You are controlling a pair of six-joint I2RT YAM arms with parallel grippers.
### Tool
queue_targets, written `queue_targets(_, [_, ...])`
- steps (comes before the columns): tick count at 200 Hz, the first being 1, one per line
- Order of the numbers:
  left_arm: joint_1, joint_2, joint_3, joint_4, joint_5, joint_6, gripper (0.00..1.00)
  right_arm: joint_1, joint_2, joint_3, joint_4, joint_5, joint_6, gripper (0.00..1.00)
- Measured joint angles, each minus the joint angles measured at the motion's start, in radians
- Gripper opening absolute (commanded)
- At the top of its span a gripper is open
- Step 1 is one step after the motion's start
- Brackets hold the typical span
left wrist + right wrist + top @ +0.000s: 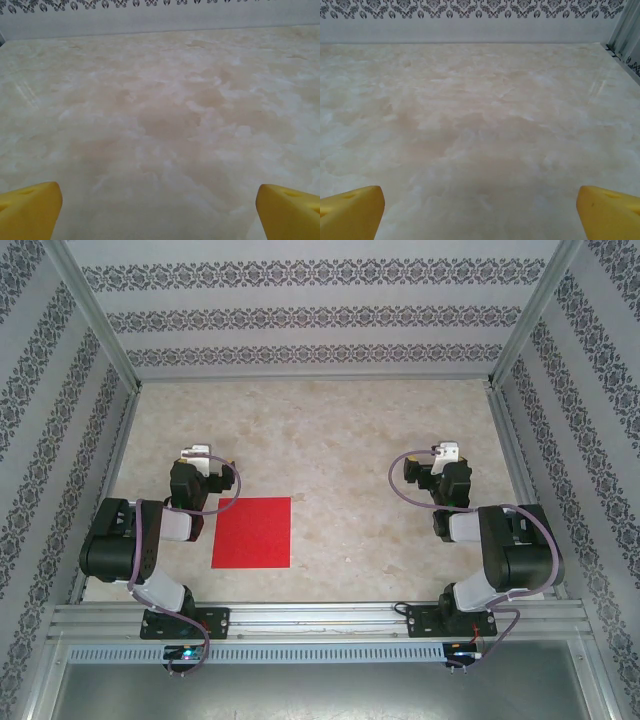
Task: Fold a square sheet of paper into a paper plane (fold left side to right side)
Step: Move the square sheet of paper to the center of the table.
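Red square sheet of paper (252, 532): one, flat and uncreased on the table (350, 440), near the front edge and left of centre, with no fold visible. Paper plane: none made; by the look of it every fold was left to do, beginning with left side over to right side. Left gripper (197, 453): empty, jaws spread wide, yellow fingers (30, 210) at the two lower corners of its wrist view with bare marbled tabletop between them; it sat beyond the sheet's far left corner, near but not touching. Right gripper (443, 452): likewise released and empty, well apart from the sheet on the right half of the table. Left forearm (180, 525): just beside the sheet's left edge; whether it overhung the paper could not be told. Surroundings: patterned walls (300, 315) on three sides, metal rail (320, 615) along the front. Obstructions: nothing lay on or around the sheet.
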Motion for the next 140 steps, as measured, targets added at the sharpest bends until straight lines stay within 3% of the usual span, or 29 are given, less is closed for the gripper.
queue_targets(140, [0.000,0.000,0.000,0.000,0.000,0.000,1.00,-0.008,0.000,0.000,0.000,-0.008,0.001,0.98])
